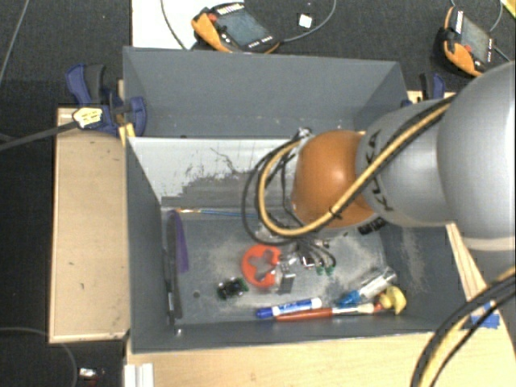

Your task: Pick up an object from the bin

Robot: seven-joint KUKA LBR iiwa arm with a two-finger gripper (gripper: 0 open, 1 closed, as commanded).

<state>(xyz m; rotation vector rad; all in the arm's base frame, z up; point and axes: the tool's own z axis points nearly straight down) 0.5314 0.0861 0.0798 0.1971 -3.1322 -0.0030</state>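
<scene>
My gripper (288,274) reaches down into the middle of the bin, under the arm's orange cover. It stands at the right edge of a red-orange round thing (258,264) that lies on the bin floor, and it seems to touch that thing's rim. Part of the red-orange thing is hidden behind the gripper. A small black and green thing (232,289) lies just to the lower left. A blue and white marker (289,308) lies along the front wall below the gripper, with a red pen (316,314) beside it.
At the front right lie a yellow thing (393,299), a small blue thing (348,300) and a silvery-white cylinder (376,282). A purple strip (180,244) and a dark rod (168,272) lie along the left wall. The arm covers the bin's right back part.
</scene>
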